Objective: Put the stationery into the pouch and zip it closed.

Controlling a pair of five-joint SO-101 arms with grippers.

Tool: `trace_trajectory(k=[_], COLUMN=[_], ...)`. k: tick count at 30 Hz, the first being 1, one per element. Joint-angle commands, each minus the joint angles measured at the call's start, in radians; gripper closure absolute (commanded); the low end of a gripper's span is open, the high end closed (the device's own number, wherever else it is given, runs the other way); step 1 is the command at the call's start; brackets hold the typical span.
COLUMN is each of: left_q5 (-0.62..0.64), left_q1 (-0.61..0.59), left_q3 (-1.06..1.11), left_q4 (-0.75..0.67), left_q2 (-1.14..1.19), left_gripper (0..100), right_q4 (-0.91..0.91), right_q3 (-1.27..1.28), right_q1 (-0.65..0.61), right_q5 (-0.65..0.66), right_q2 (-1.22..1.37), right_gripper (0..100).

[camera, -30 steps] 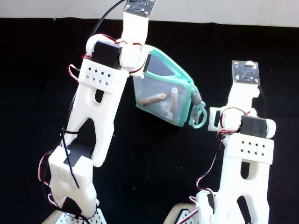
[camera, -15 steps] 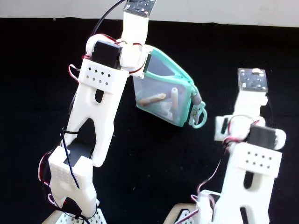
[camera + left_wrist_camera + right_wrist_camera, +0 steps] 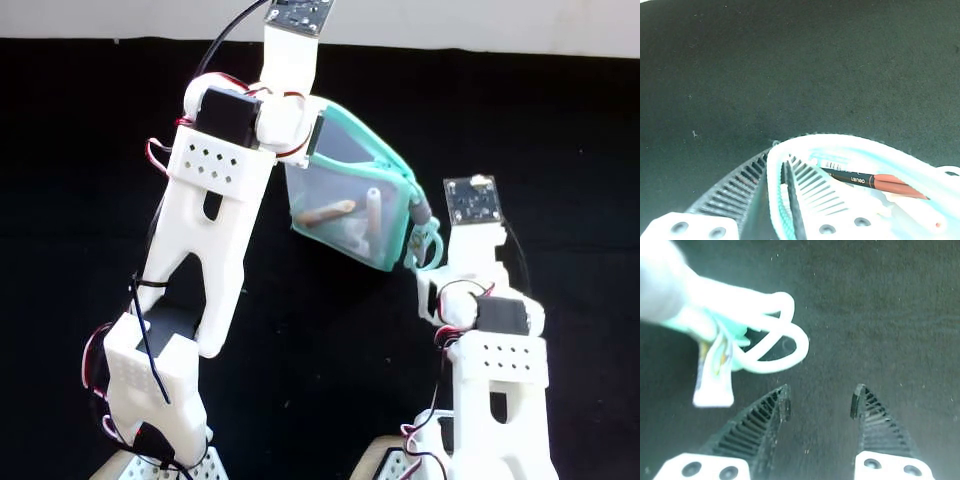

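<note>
A translucent teal pouch (image 3: 350,205) hangs in the air above the black table, its zipper edge clamped by my left gripper (image 3: 312,148), which is shut on it. Inside lie a pen with a red cap (image 3: 875,180) and pale stationery pieces (image 3: 372,215). In the left wrist view the left gripper (image 3: 780,161) has both ridged fingers pressed on the pouch rim (image 3: 840,142). My right gripper (image 3: 821,399) is open with nothing between its fingers, just short of the pouch's teal ring clip (image 3: 771,342) and white tag (image 3: 713,386). The clip (image 3: 426,248) dangles at the pouch's right corner, beside the right arm (image 3: 472,205).
The black tablecloth (image 3: 560,120) covers the whole work surface. A pale wall strip (image 3: 480,25) runs along the far edge. Both arm bases stand at the near edge.
The right arm has swung left and nearer, bringing its wrist up to the pouch's ring clip. The left arm and the pouch have stayed still.
</note>
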Motion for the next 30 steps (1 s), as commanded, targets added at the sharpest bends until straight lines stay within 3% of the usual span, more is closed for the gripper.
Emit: trace_trajectory(k=[1, 13, 18, 23, 30], left_q5=[-0.018, -0.018, -0.018, -0.018, -0.018], left_q1=[0.005, 0.005, 0.005, 0.005, 0.004], left_q3=[0.007, 0.007, 0.007, 0.007, 0.007], left_q4=[-0.005, -0.005, -0.005, -0.005, -0.006], left_q2=[0.054, 0.054, 0.054, 0.054, 0.054], left_gripper=[99, 99, 99, 99, 99], right_q4=[-0.093, -0.526, -0.605, -0.57, -0.122], right_q3=[0.031, 0.176, 0.214, 0.205, -0.053], right_q1=[-0.005, -0.004, 0.002, -0.001, -0.081], right_q5=[-0.005, -0.011, -0.012, -0.021, -0.066], right_q2=[-0.021, -0.019, -0.019, -0.021, -0.031], right_gripper=[79.3, 79.3, 79.3, 79.6, 79.3])
